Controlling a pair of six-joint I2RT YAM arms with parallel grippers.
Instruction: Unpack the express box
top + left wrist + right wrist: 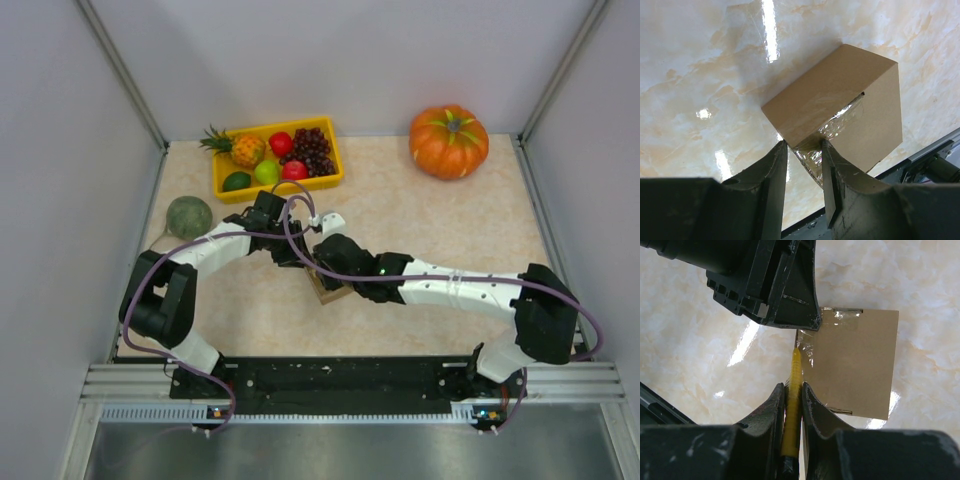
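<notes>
The small, flat, brown cardboard express box sits mid-way across the beige marbled table, under both wrists. The right gripper is pressed onto a slim yellow stick-like tool. The tool's tip meets the box's taped edge, and its long axis runs along that edge, with the box just to one side. The left gripper is partly spread astride a loose strip of clear tape at the box's corner. The cut probably falls to the right arm.
</notes>
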